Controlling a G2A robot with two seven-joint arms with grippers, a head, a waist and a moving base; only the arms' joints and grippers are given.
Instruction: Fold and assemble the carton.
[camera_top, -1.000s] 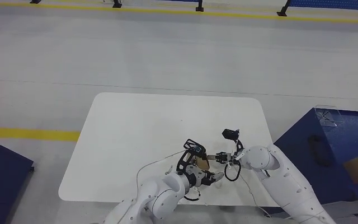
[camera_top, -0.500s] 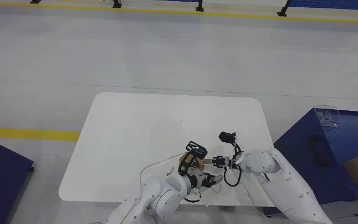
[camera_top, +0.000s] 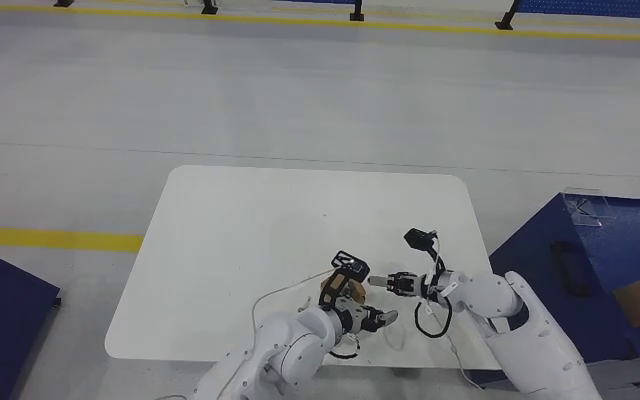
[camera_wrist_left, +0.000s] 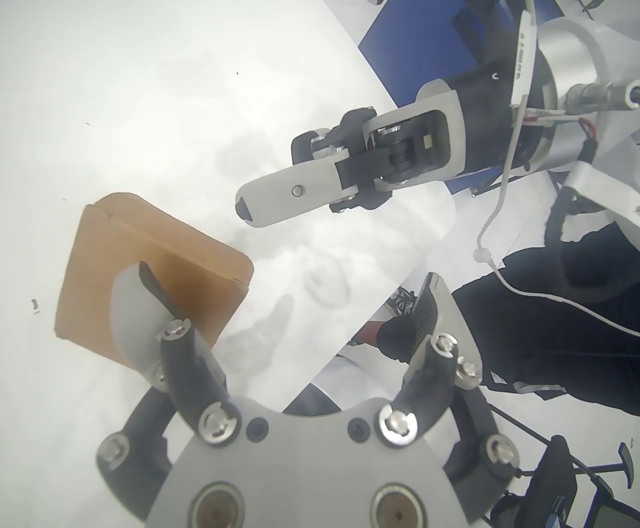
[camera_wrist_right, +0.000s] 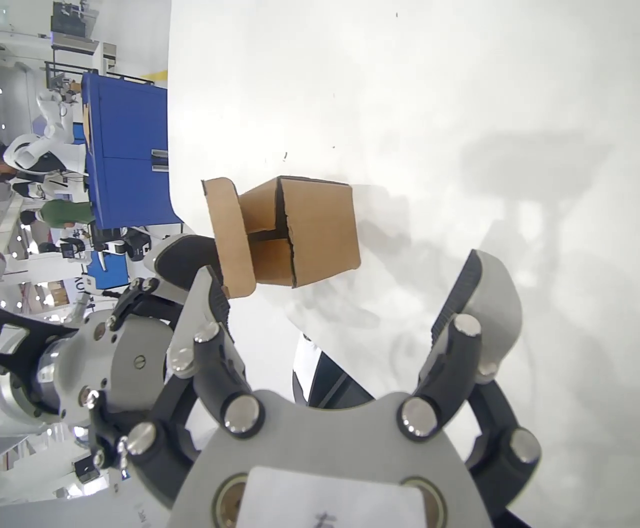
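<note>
A small brown carton (camera_top: 334, 291) stands on the white table (camera_top: 250, 230) near its front edge. Its body is squared up, and in the right wrist view the carton (camera_wrist_right: 310, 235) has one rounded flap (camera_wrist_right: 227, 240) sticking out open. My left gripper (camera_top: 362, 308) is open beside it. In the left wrist view, one finger (camera_wrist_left: 137, 300) of the left gripper (camera_wrist_left: 282, 275) lies against the carton (camera_wrist_left: 165, 260) by the flap. My right gripper (camera_top: 380, 283) is a short way to the carton's right, apart from it. The right gripper (camera_wrist_right: 345, 267) is open and holds nothing.
The table's front edge and right front corner are close to both grippers. A dark blue cabinet (camera_top: 570, 260) stands off the table's right side, and another blue block (camera_top: 20, 300) is on the floor at the left. The table's back and left parts are bare.
The carton has shifted slightly left with the left gripper. The right gripper came in towards it, then drew back to the right.
</note>
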